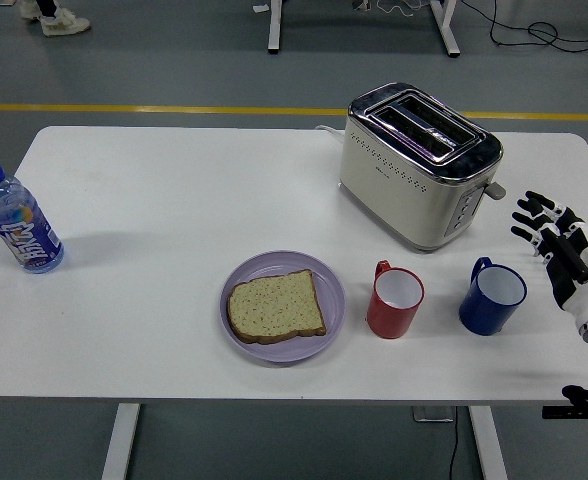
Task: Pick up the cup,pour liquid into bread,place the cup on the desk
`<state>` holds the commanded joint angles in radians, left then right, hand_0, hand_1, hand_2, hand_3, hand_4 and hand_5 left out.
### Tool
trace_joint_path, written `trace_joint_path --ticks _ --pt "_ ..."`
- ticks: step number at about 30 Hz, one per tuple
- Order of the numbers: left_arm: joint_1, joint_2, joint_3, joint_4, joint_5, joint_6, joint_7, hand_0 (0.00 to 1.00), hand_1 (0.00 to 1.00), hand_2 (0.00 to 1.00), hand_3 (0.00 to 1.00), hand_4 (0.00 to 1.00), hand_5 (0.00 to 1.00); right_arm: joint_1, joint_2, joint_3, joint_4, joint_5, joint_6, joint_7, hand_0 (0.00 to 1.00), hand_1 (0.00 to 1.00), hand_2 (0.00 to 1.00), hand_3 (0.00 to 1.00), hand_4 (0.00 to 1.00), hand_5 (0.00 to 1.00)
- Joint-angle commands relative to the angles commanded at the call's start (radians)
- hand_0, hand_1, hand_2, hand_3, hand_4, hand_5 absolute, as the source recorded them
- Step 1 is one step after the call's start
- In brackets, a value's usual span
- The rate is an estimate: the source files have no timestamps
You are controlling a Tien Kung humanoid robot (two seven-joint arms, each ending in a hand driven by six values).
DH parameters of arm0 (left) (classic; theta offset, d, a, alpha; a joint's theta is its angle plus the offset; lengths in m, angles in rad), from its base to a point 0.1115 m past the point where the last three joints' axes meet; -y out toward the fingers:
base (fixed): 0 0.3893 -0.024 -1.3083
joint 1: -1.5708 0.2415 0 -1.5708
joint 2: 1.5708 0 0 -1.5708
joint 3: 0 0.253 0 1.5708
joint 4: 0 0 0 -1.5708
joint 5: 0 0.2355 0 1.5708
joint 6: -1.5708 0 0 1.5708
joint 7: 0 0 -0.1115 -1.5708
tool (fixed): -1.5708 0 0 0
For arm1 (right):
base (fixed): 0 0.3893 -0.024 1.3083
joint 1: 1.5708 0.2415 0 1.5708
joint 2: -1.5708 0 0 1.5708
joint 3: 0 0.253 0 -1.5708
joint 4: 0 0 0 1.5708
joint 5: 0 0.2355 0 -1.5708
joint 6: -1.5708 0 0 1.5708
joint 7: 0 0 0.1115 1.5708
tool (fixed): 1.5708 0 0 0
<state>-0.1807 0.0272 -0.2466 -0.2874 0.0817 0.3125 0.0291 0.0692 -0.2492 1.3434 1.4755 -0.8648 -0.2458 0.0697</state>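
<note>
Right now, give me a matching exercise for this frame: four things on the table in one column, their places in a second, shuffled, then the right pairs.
Things:
1. water bottle
2. toaster
3. bread slice
4. blue cup

Places:
A. on the purple plate
B. nearest the right hand, which is open
C. at the table's left edge
D. behind the red cup, towards the far side

Pairs: 1-C, 2-D, 3-A, 4-B

1 head view looked forward and down from high above the near edge of the white rectangular tabletop [174, 200], taking in its whole width.
</note>
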Motion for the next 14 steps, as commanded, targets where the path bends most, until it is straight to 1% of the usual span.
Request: trace_joint_path --ticks 5,14 --pt "-0.001 0.0 0.001 0.0 -0.003 0.0 -0.001 0.688 0.698 0.704 0.559 0.249 0.998 0.0 0.001 -0.003 -0.003 -0.007 -0.005 -0.019 0.769 0.718 0.728 0.694 0.729 0.468" --pt "-0.003 0.001 0.006 0.0 -0.011 -0.001 -0.005 0.688 0.699 0.704 0.56 0.249 0.998 0.002 0.0 -0.004 -0.004 -0.007 -0.004 -0.018 0.767 0.717 0.728 0.693 0.728 0.469"
